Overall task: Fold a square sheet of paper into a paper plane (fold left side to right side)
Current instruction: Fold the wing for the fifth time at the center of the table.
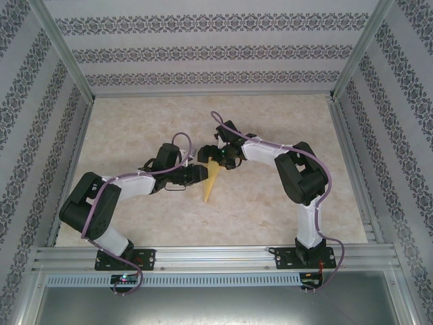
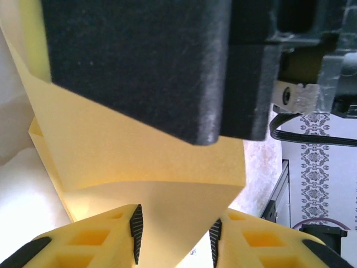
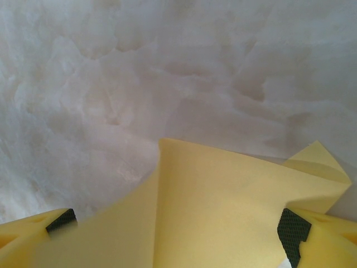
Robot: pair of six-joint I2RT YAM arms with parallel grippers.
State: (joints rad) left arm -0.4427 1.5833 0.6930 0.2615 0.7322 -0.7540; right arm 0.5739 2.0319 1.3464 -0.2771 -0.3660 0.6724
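The paper plane [image 1: 210,184] lies on the floor as a narrow yellow-orange dart, its tip pointing toward the near edge. My left gripper [image 1: 198,173] reaches it from the left at mid-length. In the left wrist view the paper [image 2: 167,167] runs down between the partly spread fingers [image 2: 135,229] of the left gripper [image 2: 175,237]. My right gripper [image 1: 220,161] sits over the plane's wide far end. In the right wrist view the right gripper [image 3: 177,226] stands wide open, with creased paper [image 3: 223,201] spreading between its fingers [image 3: 293,231]. The right gripper's black body [image 2: 156,67] looms over the paper.
Beige marbled floor [image 1: 270,128] surrounds the plane, with free room on every side. Patterned walls [image 1: 216,51] and metal frame rails [image 1: 216,256] close in the cell. Both arm bases [image 1: 125,257] stand at the near rail.
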